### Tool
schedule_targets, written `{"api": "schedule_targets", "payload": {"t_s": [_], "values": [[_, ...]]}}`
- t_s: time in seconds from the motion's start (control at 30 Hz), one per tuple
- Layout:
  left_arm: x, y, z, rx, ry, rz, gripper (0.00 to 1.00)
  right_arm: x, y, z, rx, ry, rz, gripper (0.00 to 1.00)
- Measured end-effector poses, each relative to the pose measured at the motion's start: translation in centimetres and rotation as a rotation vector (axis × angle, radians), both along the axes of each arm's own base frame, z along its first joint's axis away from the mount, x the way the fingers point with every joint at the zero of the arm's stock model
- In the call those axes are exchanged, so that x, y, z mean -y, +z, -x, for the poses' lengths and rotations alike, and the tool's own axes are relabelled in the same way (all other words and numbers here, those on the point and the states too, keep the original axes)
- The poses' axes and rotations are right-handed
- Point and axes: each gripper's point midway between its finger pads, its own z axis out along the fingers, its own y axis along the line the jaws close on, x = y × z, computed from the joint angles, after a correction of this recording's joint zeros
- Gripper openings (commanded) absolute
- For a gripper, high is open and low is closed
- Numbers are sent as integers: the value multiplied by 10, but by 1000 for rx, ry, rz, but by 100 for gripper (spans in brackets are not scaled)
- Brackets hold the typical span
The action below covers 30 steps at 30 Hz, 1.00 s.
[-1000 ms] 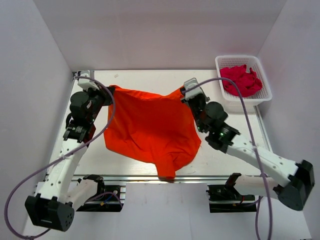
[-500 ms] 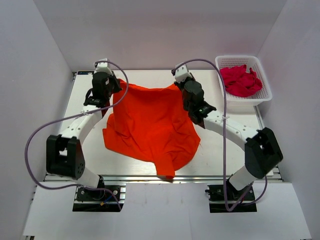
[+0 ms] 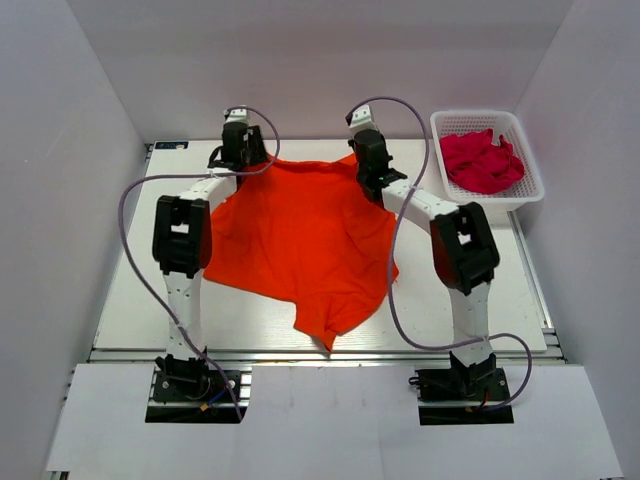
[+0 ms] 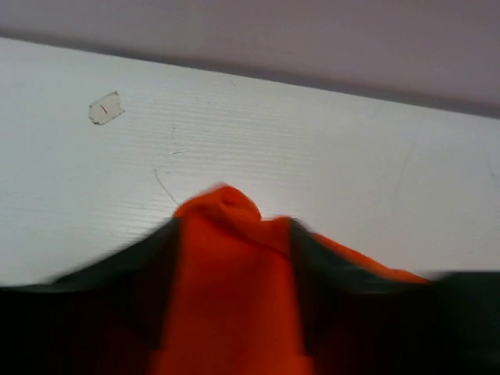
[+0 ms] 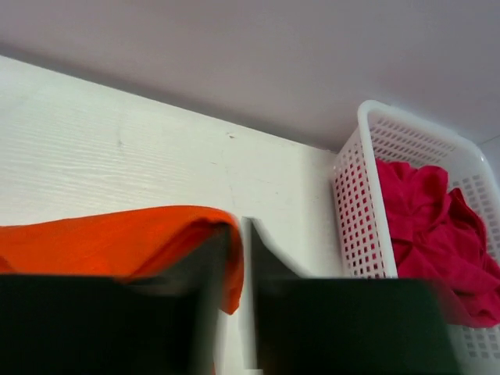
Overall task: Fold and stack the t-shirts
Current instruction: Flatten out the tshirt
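Observation:
An orange t-shirt (image 3: 300, 240) lies spread on the white table (image 3: 470, 290), with its top edge near the far side. Both arms reach out to that edge. My left gripper (image 3: 237, 148) is at the shirt's far left corner. In the left wrist view its jaws (image 4: 230, 258) stand wide apart, with a bunched orange fold (image 4: 226, 297) lying loose between them. My right gripper (image 3: 368, 160) is at the far right corner. Its fingers (image 5: 238, 238) are slightly parted, table shows in the gap, and the shirt's edge (image 5: 117, 234) drapes over the left finger.
A white mesh basket (image 3: 478, 113) with crumpled pink t-shirts (image 3: 483, 160) stands at the far right corner, also close beside the right gripper in its wrist view (image 5: 359, 203). The enclosure's back wall rises just beyond both grippers. A small tape scrap (image 4: 105, 108) lies on the table.
Both arms stretched out toward the back wall and carried the shirt's top corners with them, so the shirt lies flatter. Both grippers were shut on the corners and now have their jaws apart.

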Motion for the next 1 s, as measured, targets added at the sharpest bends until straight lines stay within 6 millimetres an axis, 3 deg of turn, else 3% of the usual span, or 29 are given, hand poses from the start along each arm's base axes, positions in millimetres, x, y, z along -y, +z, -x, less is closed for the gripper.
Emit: {"api": "schedule_targets", "payload": {"t_s": [0.03, 0.07, 0.2, 0.33, 0.4, 0.47, 0.57, 0.67, 0.73, 0.83, 1.0], "values": [[1, -12, -8, -20, -1, -6, 100, 1, -11, -10, -20, -7, -15, 60], [2, -21, -15, -31, 0, -6, 100, 2, -18, -18, -37, -8, -28, 89], [-1, -37, -21, -93, 1, -30, 100, -2, -39, -46, -136, 33, -70, 89], [-13, -8, 0, -98, 25, -57, 100, -8, -34, -38, -224, 87, -136, 91], [-21, 14, 28, -103, 41, -65, 100, -16, -30, -21, -282, 130, -183, 91], [-31, 41, 70, -108, 62, -65, 100, -25, -23, 7, -347, 191, -239, 91], [-45, 88, 130, -48, 104, -30, 100, -30, -14, 60, -429, 273, -319, 91], [-60, 107, 195, -4, 163, 24, 100, -32, -18, 120, -514, 349, -393, 91], [-67, 98, 224, -17, 199, 47, 100, -33, -30, 153, -570, 377, -432, 91], [-79, 68, 254, -84, 265, 51, 100, -35, -63, 195, -686, 390, -474, 91], [-88, 29, 275, -216, 336, 40, 100, -45, -107, 233, -842, 385, -532, 91]]}}
